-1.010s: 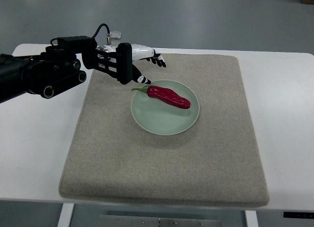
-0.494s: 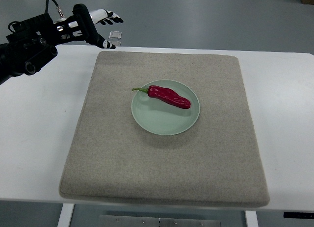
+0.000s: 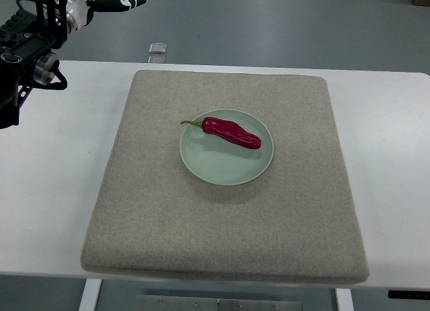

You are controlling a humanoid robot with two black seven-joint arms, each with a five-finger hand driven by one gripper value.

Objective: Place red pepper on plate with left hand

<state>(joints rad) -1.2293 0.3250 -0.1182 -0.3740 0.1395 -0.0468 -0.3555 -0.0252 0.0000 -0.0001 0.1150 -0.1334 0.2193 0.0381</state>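
Up at the far left corner of the table [image 3: 396, 129], beyond its edge, the left hand [image 3: 114, 1] is hovering with fingers stretched flat, gripping nothing. Well apart from it, toward the mat's [image 3: 148, 210] middle, the red pepper [image 3: 232, 132] is lying on the plate [image 3: 218, 164], stem pointing left, long axis slanting toward the near right. Nothing is standing between them. Placement looks done; no right hand showing.

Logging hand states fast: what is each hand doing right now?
Left hand: open, holding nothing, up at the top left corner.
Right hand: not in view.
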